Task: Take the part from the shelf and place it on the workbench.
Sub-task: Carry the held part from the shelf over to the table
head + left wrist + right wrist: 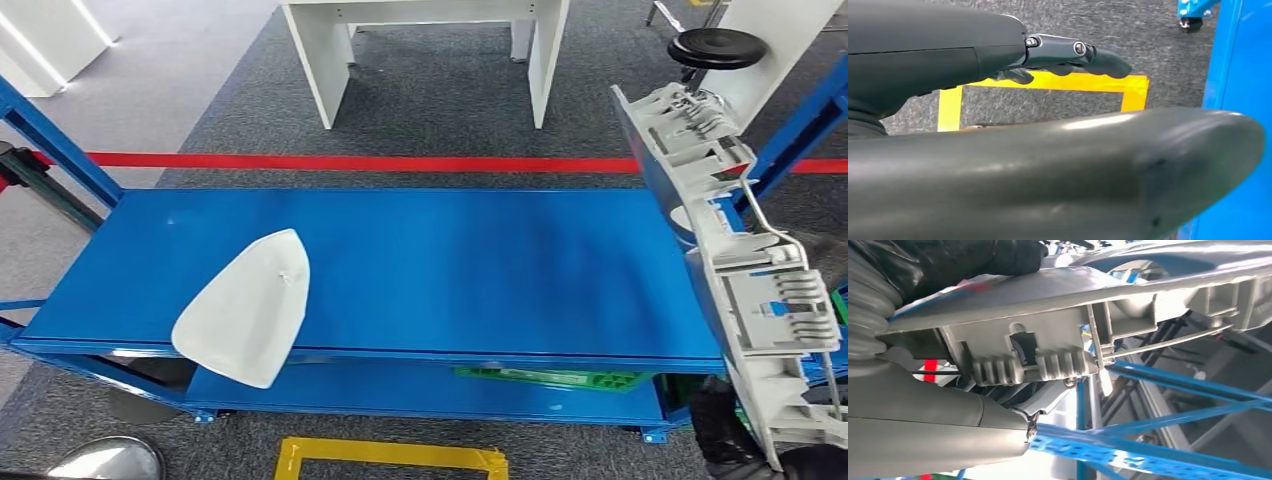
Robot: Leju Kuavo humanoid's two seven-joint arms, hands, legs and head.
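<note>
1. My right robot hand (948,270) has the part (740,270), a long grey plastic piece with ribs and a wire clip. Fingers are wrapped over its edge, thumb underneath.
2. The part is up in the air, tilted on end, at the right end of the blue table (450,270), above its edge.
3. My left robot hand (1068,55) holds nothing, fingers stretched out over the carpet near some yellow tape (1048,85).
4. A white teardrop-shaped shell (245,305) lies on the table's front left, overhanging the edge.

Part (760,300): matt grey ribbed plastic. Tabletop (450,270): smooth painted blue metal. Floor (420,110): rough grey carpet.
</note>
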